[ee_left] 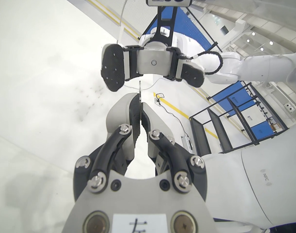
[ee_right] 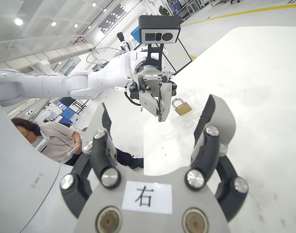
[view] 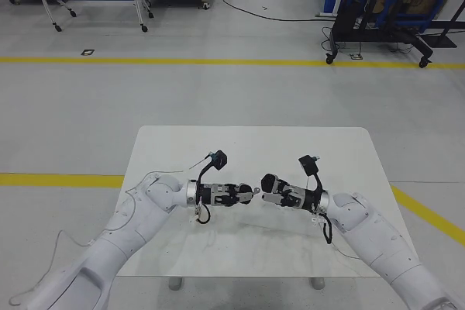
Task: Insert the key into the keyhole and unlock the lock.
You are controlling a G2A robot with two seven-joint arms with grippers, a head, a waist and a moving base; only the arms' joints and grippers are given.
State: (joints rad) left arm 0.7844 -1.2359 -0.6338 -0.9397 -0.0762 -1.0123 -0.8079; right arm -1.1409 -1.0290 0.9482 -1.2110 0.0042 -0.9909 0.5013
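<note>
My left gripper (ee_left: pixel 140 103) is shut on a thin metal key (ee_left: pixel 140 89), whose round head sticks out past the fingertips. It hovers above the middle of the white table (view: pixel 310 147). A small brass padlock (ee_right: pixel 181 107) with a silver shackle lies flat on the table beneath the left gripper (ee_right: pixel 162 115). Facing it at close range, my right gripper (ee_right: pixel 157 103) stands open with nothing between its fingers (ee_right: pixel 211 115). In the top view the two grippers meet tip to tip, left gripper (view: pixel 252 191) and right gripper (view: pixel 268 184).
The table's bare surface spreads to the far edge (view: pixel 252 128) and on both sides of the arms. Black racks (view: pixel 380 31) and a yellow floor line (view: pixel 217 60) lie well beyond the table.
</note>
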